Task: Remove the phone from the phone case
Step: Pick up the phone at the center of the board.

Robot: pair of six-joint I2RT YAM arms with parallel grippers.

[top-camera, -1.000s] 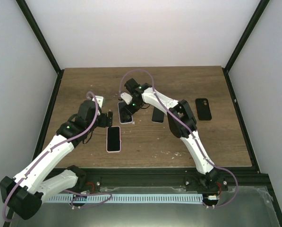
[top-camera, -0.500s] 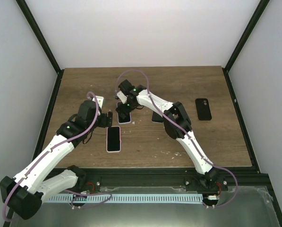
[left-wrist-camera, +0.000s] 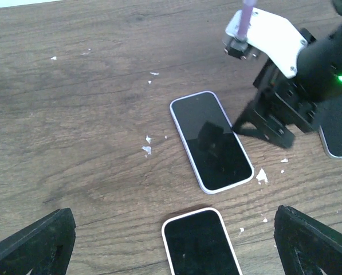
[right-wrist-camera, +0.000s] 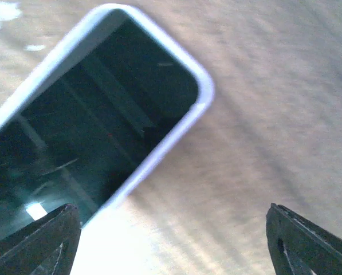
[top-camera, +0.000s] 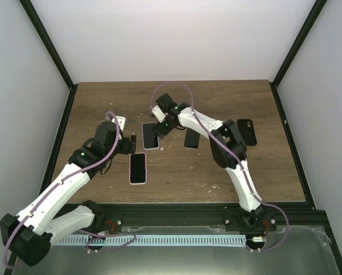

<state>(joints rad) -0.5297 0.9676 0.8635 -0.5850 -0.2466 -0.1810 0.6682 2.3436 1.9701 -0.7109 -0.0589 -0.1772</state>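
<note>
A phone in a lavender case lies screen up mid-table; it also shows in the left wrist view and the right wrist view. My right gripper is open and empty, low over the wood just beside that phone's right edge; it also appears in the left wrist view. A phone in a white-pink case lies nearer, its top between my left fingers. My left gripper is open and empty above it.
A dark phone lies right of the right gripper, partly under the arm. A black case or phone, back up with a camera cutout, lies at the right. White specks dot the wood. Black frame posts edge the table.
My right gripper has shifted from over the lavender phone to its right side, slightly farther back. The left arm and the phones have not moved.
</note>
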